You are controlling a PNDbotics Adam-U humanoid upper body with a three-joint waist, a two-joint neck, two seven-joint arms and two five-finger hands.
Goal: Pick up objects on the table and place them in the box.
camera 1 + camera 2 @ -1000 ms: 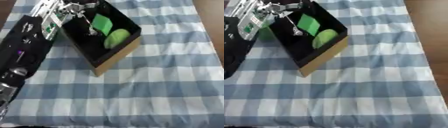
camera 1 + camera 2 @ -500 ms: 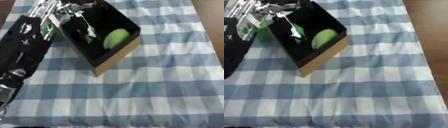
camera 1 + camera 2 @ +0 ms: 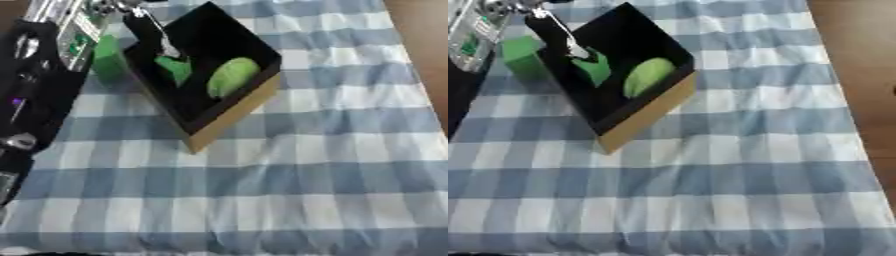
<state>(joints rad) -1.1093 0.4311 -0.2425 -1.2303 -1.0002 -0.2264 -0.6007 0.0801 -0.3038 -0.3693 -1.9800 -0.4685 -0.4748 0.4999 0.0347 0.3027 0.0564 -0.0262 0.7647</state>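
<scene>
Checked cloth [image 3: 306,165]: box [image 3: 229,112] beside fingers [image 3: 156,30].

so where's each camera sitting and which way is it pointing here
Left eye view: in the robot's head, looking down at the checked tablecloth and the box; the left arm fills the left edge, the left hand above the box.
Right eye view: beside it, same downward aim, less arm showing.
Both share the box, the light green object inside, and the green block outside.
</scene>
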